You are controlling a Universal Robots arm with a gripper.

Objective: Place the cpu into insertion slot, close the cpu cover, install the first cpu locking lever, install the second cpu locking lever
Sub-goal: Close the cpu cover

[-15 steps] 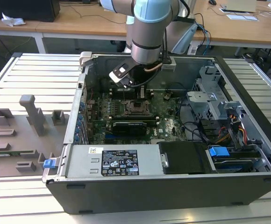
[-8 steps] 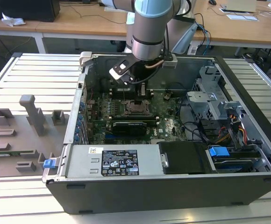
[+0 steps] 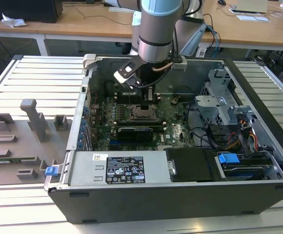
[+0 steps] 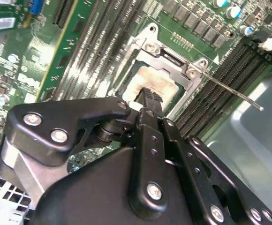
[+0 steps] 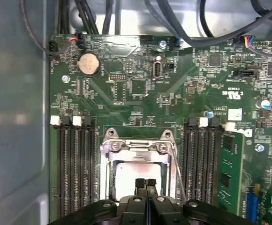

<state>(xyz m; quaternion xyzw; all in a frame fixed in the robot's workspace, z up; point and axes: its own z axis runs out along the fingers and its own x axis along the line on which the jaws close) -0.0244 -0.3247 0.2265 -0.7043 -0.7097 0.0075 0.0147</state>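
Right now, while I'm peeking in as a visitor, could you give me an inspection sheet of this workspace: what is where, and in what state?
Surface: slatted metal table carrying an open computer case, with the motherboard inside.
Job's things: the cpu lies in the insertion slot; the cpu cover is down around it; a thin locking lever juts out over the memory slots.
Clutter: grey plastic fixtures on the exterior view's left.
Grippers: gripper shut and holding nothing, tips over the cpu; contact cannot be told.
Cables: black cables along the case wall.
Surroundings: wooden desks behind.
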